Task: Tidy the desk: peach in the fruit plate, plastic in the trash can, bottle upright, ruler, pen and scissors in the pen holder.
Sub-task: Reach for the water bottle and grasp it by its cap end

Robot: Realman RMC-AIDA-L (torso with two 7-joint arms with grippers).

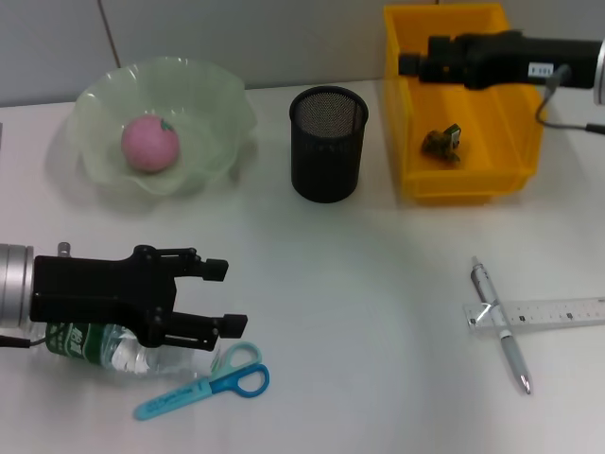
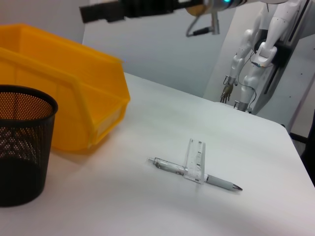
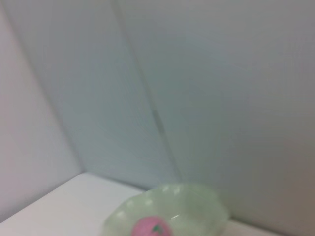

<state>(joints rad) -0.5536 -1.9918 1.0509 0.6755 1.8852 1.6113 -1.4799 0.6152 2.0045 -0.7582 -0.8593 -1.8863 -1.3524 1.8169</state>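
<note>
— Peach [image 1: 149, 143] first: where is it?

— It sits in my pale green fruit plate [image 1: 104, 104] at the far left of the table [image 1: 359, 284]; my right wrist view shows it there too, pink against the green.

— And your left claw [image 1: 225, 299]?

— Low over the near left of the table, fingers spread, one above the other with a clear gap between them. Under it lies the bottle [image 1: 104, 346], on its side with its green label showing. Just beside the bottle, nearer me, lie the blue scissors [image 1: 210, 386], flat on the table.

— Your right claw [image 1: 412, 64]?

— It hangs over the yellow trash can [image 1: 510, 170] at the far right. Its fingers are spread. A small crumpled piece of plastic [image 1: 442, 142] lies on the can's floor.

— The pen holder [image 1: 327, 144]?

— Black mesh, upright, between the fruit plate and the trash can, nothing seen standing in it.

— The rest?

— The pen [image 1: 501, 326] and the clear ruler [image 1: 539, 313] lie at the near right, crossed and touching. In my left wrist view the ruler lies across the top of the pen.
</note>
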